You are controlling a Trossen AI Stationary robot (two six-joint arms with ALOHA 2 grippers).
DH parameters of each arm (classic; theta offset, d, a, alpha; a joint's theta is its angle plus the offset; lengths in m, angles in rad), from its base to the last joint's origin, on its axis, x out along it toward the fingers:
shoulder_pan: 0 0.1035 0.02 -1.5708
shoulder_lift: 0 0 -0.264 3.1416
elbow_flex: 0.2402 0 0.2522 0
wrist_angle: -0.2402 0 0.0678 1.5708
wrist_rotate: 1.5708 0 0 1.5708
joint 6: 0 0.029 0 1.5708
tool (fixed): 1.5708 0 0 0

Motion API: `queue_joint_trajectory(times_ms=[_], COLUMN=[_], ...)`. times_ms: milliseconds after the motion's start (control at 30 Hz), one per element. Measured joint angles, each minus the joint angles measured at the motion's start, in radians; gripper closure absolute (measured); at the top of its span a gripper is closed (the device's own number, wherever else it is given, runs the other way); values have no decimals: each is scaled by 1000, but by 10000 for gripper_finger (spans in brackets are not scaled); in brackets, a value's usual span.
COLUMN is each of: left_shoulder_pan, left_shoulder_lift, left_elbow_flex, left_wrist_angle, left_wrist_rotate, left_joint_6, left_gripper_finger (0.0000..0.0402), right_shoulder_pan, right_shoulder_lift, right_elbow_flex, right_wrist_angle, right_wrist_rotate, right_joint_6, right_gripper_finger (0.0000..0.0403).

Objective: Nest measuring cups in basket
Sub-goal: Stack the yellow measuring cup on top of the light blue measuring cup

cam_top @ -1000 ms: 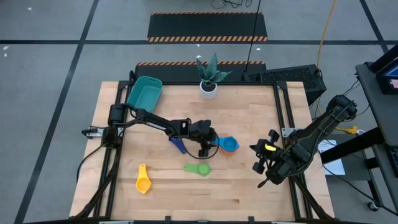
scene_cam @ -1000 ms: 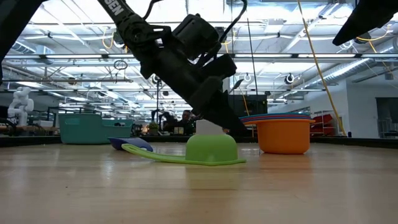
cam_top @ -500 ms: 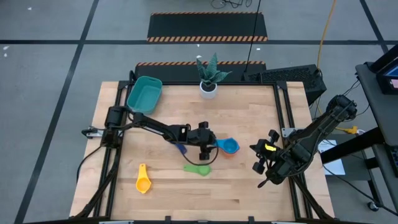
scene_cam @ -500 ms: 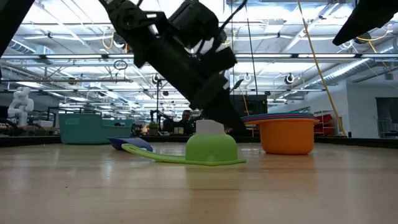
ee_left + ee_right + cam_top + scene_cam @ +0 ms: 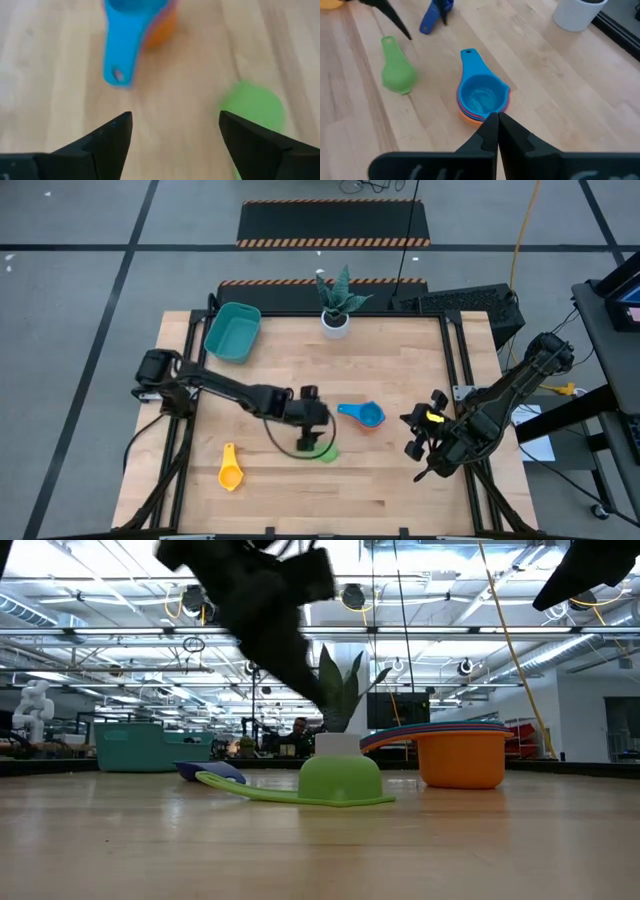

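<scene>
Now the left gripper, fingers spread and empty, has swung from the light-blue-topped nested plastic cup stack to above the overturned green plastic measuring cup.
Green looks next for nesting; the teal plastic basket holds no cups; the right gripper waits pinched shut.

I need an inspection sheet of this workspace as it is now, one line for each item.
Surface: wooden table, flat.
Job's things: teal basket at a far corner, holding no cups; nested cup stack blue on top; green cup upside down; yellow cup; dark blue cup.
Clutter: potted plant.
Claws: left claw open above the green cup; right claw shut, empty, at the table's edge.
Cables: yellow cable on the floor.
Surroundings: large hall.
</scene>
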Motion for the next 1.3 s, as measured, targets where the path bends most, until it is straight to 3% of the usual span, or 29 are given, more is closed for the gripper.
queue_joint_trajectory(times_ms=[433, 633, 833, 1000, 1300], left_shoulder_pan=[-244, -326, -408, -492, -617], left_shoulder_lift=[-67, -67, -68, -68, -68], left_elbow_flex=[-1, -15, -72, -136, -221], left_wrist_angle=[-662, -898, -982, -999, -875], left_wrist_rotate=[2, -92, -26, -35, -55], left_joint_6=[-9, 53, 174, 260, 440], left_gripper_finger=[171, 174, 174, 174, 173], right_shoulder_pan=[0, 0, 0, 0, 0], right_shoulder_lift=[0, 10, 35, 40, 41], right_elbow_flex=[0, 0, 0, 0, 0], right_wrist_angle=[36, 83, 171, 235, 264], right_wrist_rotate=[0, 0, -1, -22, -28], right_joint_6=[-4, -24, -97, -143, -154], right_gripper_finger=[403, 403, 403, 403, 403])
